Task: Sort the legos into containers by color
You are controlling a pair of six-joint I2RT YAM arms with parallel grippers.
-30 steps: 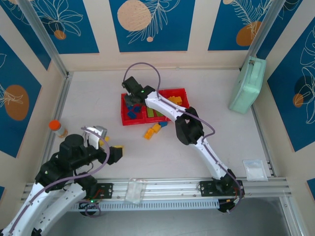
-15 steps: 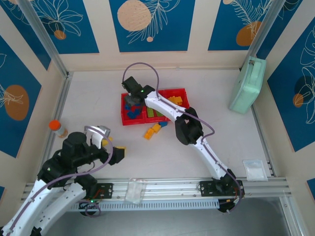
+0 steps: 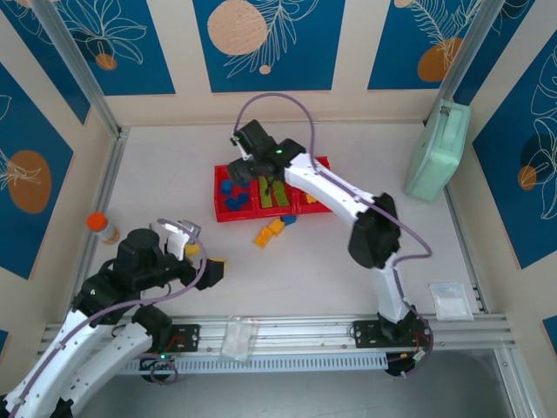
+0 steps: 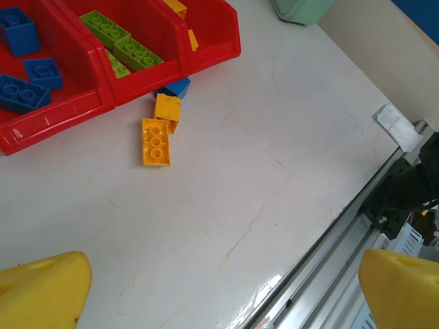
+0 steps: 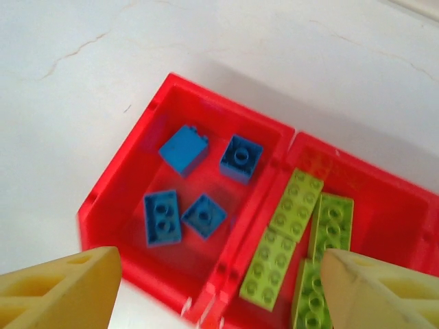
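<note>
The red containers (image 3: 233, 215) stand mid-table as one row. Seen in the right wrist view, the left container (image 5: 221, 103) holds several blue legos (image 5: 184, 149) and the middle one holds lime green legos (image 5: 296, 201). My right gripper (image 3: 251, 174) hovers over the left and middle containers, open (image 5: 219, 288), nothing between its fingers. Two yellow legos (image 4: 156, 141) and a blue lego (image 4: 176, 87) lie on the table just in front of the containers (image 4: 62, 116). My left gripper (image 3: 204, 259) hangs high at the near left, open (image 4: 223, 295) and empty.
A mint-green case (image 3: 438, 150) leans at the back right. An orange-capped bottle (image 3: 103, 228) stands at the left wall. A clear bag (image 3: 452, 300) lies near right, another (image 3: 237, 338) on the front rail (image 3: 305, 329).
My right gripper has opened and shifted rightward from the left container toward the middle one. The left arm has edged slightly rightward, still open.
</note>
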